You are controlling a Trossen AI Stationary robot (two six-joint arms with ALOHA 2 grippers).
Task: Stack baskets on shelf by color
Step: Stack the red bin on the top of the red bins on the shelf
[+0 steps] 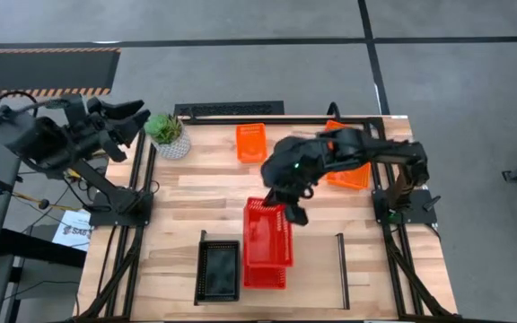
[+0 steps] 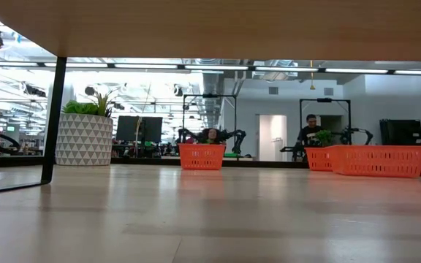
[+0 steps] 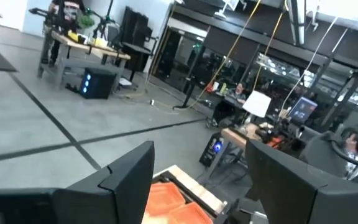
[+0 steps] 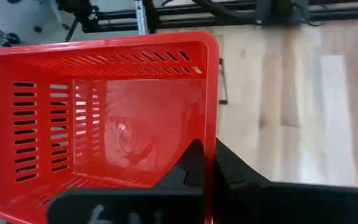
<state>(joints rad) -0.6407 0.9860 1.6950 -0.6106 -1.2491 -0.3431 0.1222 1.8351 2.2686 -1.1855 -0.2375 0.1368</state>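
Note:
My right gripper (image 1: 291, 212) reaches in from the right and is shut on a red mesh basket (image 1: 267, 231), which fills the right wrist view (image 4: 104, 118). A second red basket (image 1: 265, 274) lies under it on the wooden shelf (image 1: 317, 278), between two black rails. A black basket (image 1: 218, 271) stands on the shelf's left end. Three orange baskets (image 1: 250, 142) (image 1: 350, 174) rest on the table's far part and show in the low view (image 2: 202, 155) (image 2: 377, 160). My left gripper (image 1: 131, 120) waits open off the table's far left corner. My right gripper holds the red basket by its far wall's rim (image 4: 211, 134), near the right corner. One finger (image 4: 188, 168) is inside the basket and the other (image 4: 244, 180) outside. The fingers come from above. Whether the basket touches the red basket below, I cannot tell.
A potted green plant (image 1: 169, 135) stands at the table's far left corner. The shelf's black rails (image 1: 341, 269) (image 1: 200, 260) rise at either side. Bare wood lies on the shelf right of the red baskets. A person shows in the room behind (image 2: 310, 130).

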